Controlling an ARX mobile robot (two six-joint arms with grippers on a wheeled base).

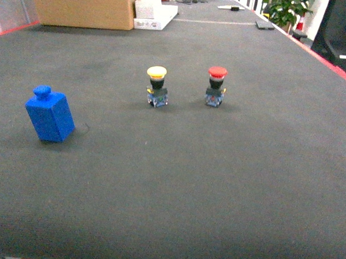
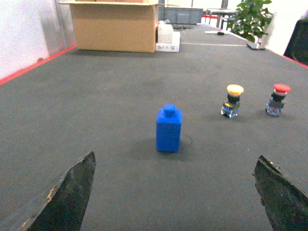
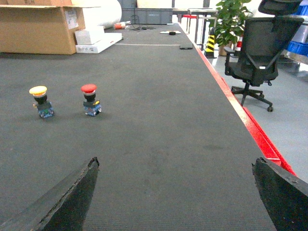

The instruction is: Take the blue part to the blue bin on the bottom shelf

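The blue part (image 1: 49, 115) is a small blue block with a round knob on top, standing on the dark mat at the left. In the left wrist view the blue part (image 2: 169, 129) stands upright ahead of my left gripper (image 2: 174, 161), which is open with nothing between its fingers. My right gripper (image 3: 175, 161) is open too, over bare mat. Neither gripper shows in the head view. The blue bin and the bottom shelf are out of view.
A yellow-capped push button (image 1: 156, 86) and a red-capped one (image 1: 216, 86) stand mid-mat. A cardboard box (image 1: 83, 6) and white boxes (image 1: 155, 14) sit at the far end. Red tape (image 3: 245, 118) edges the mat; an office chair (image 3: 257, 53) stands beyond it.
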